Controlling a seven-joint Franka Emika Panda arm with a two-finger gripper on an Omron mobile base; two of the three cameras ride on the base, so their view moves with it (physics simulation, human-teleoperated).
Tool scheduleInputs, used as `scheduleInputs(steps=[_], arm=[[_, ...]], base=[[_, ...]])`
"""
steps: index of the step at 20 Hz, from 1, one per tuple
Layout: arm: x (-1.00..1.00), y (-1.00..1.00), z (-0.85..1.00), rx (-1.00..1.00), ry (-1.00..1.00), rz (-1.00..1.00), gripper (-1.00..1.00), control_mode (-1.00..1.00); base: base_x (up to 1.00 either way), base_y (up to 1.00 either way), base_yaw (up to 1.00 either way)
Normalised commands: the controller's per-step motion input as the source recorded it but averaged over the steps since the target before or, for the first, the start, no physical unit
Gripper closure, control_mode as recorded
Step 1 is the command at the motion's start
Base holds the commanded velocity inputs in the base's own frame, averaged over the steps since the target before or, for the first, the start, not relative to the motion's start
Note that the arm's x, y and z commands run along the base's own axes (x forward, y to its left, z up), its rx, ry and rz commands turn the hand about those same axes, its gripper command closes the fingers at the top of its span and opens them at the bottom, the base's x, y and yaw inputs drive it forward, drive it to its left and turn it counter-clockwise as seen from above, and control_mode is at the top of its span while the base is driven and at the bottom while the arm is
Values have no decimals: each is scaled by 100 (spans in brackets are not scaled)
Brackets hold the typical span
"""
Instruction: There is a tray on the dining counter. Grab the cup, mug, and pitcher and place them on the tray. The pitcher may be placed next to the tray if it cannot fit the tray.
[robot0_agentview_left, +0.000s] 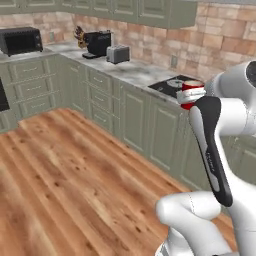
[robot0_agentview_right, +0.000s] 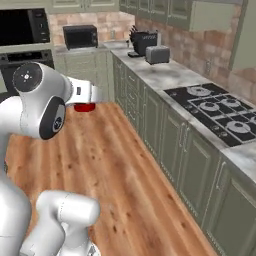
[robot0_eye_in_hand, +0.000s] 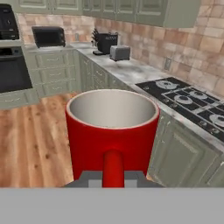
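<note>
The red mug hangs in the air over the wooden floor, its open mouth facing up and its handle between the finger tips. My gripper is shut on that handle. In the left base view the mug shows beside the arm, at the gripper, in front of the stove. From the right base camera the mug peeks out below the gripper. The tray, cup, pitcher and dining counter are out of view.
A marbled wall counter runs along the brick wall with a gas stove, a toaster and a black coffee machine. Green cabinets stand beneath. A toaster oven sits at the far end. Wooden floor lies open.
</note>
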Motion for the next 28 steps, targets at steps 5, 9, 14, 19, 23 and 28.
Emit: scheduleInputs(steps=[5,9,14,19,23,28], arm=[[0,0,0,0,0,0,100,100],[0,0,0,0,0,0,100,100],[0,0,0,0,0,0,100,100],[0,0,0,0,0,0,100,100],[0,0,0,0,0,0,100,100],[0,0,0,0,0,0,100,100]], base=[[88,-40,32],[100,-41,15],[92,4,49],[84,-1,62],[100,0,33],[100,0,23]])
